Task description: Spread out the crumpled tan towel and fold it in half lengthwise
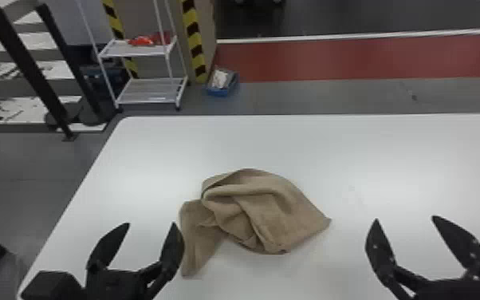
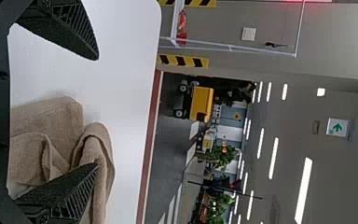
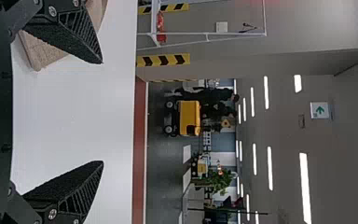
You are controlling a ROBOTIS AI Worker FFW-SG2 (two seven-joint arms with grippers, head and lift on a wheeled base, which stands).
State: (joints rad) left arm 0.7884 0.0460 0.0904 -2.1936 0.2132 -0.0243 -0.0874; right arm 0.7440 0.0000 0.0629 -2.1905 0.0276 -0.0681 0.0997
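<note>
From where I stand, taking twelve o'clock as straight away from the robot, I see the tan towel [image 1: 267, 207] lying in a loose heap on the white table [image 1: 390, 159], the table's far rounded corner off toward its ten. One narrow flap [image 1: 193, 247] trails out toward seven or eight o'clock, a pointed corner [image 1: 323, 224] reaches to three, and a thick fold rolls over on itself around the eleven-to-twelve side.

The left gripper [image 1: 151, 224] is at the towel's eight to nine, jaws parted wide and gripping nothing; its inner finger overlaps the flap's edge as I look, though I can't tell whether they touch. The right gripper [image 1: 406, 218] is out at three, apart from the cloth, its jaws spread as well and empty.

I'd say the job is at its very start: the spreading-out, with no grasp made and the lengthwise fold a good way off. The next move calls for a pinch on a real edge. The left could take the flap, while the right comes in toward nine for the pointed corner; then both can draw apart and open the heap. Pinching two layers together would likely just drag the bundle along, so catching a single layer matters.
</note>
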